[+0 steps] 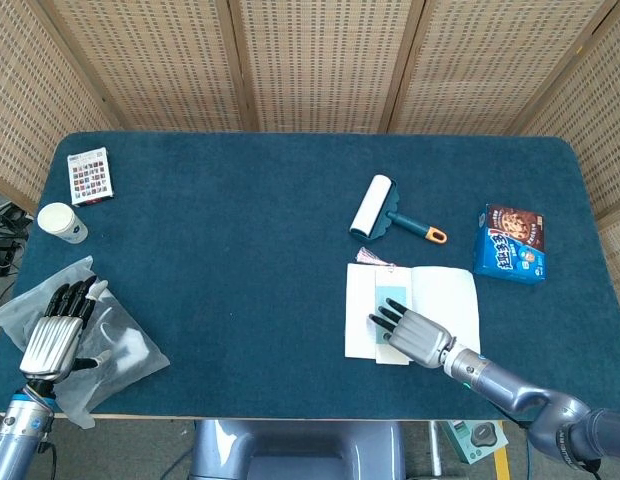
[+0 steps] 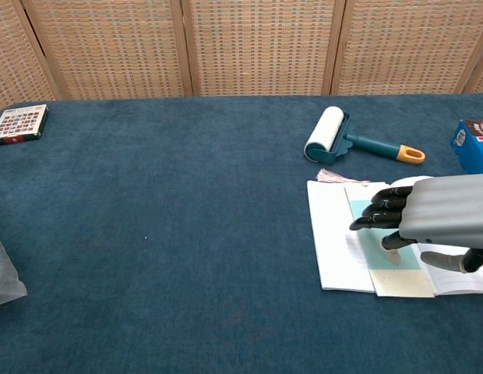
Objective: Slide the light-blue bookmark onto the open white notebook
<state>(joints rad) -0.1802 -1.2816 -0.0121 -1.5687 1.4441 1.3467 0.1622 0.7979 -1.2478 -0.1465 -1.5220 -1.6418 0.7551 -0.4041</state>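
The open white notebook [image 1: 452, 290] lies at the near right of the table, also in the chest view [image 2: 333, 243]. On its left page lies the light-blue bookmark [image 1: 392, 296] [image 2: 367, 226], nearly straight, with a cream lower end and a pink tassel [image 2: 332, 176] past the notebook's top edge. My right hand [image 1: 417, 336] [image 2: 445, 213] is over the bookmark, fingers stretched out and apart, one fingertip [image 2: 393, 254] pressing down on it. Far off at the near left corner, my left hand [image 1: 52, 336] rests with fingers apart on a clear plastic bag [image 1: 122, 346].
A white lint roller [image 1: 373, 205] [image 2: 326, 132] with a teal and orange handle lies just behind the notebook. A blue cookie box [image 1: 510, 243] sits to the right. A paper cup [image 1: 60, 220] and a small patterned box [image 1: 90, 175] stand at the far left.
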